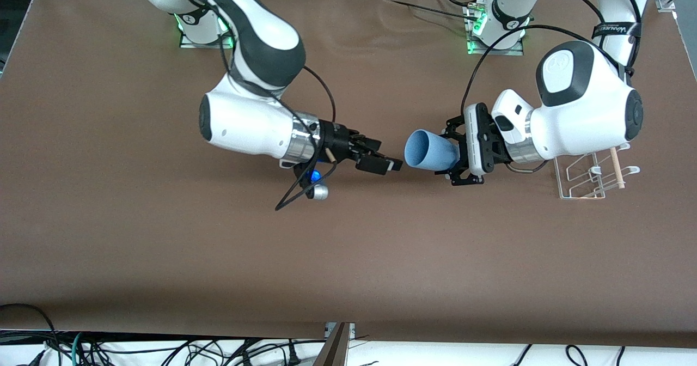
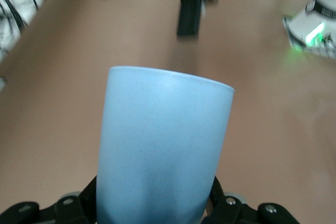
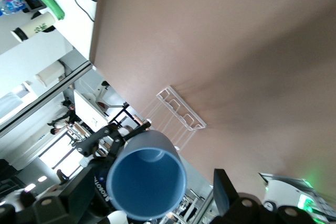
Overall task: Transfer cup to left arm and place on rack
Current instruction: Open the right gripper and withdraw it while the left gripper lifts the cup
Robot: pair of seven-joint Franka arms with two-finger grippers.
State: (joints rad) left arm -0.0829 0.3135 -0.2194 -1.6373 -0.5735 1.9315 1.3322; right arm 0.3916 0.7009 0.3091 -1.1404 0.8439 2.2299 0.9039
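Observation:
The light-blue cup [image 1: 430,150] lies on its side in the air over the middle of the table, its open mouth turned toward the right arm. My left gripper [image 1: 453,157] is shut on the cup's base end; in the left wrist view the cup [image 2: 163,145] fills the space between the black fingers [image 2: 223,208]. My right gripper [image 1: 387,154] is open and empty, a short gap from the cup's rim, not touching it. The right wrist view looks into the cup's mouth [image 3: 146,184], with a finger [image 3: 224,195] on each side of it. The white wire rack [image 1: 591,180] with its wooden dowel [image 1: 617,168] stands under the left arm's wrist.
The rack also shows in the right wrist view [image 3: 181,113]. Both arm bases with green lights [image 1: 493,28] stand along the table's edge farthest from the front camera. A black cable loop [image 1: 291,194] hangs under the right wrist. The brown table [image 1: 348,268] is bare nearer the front camera.

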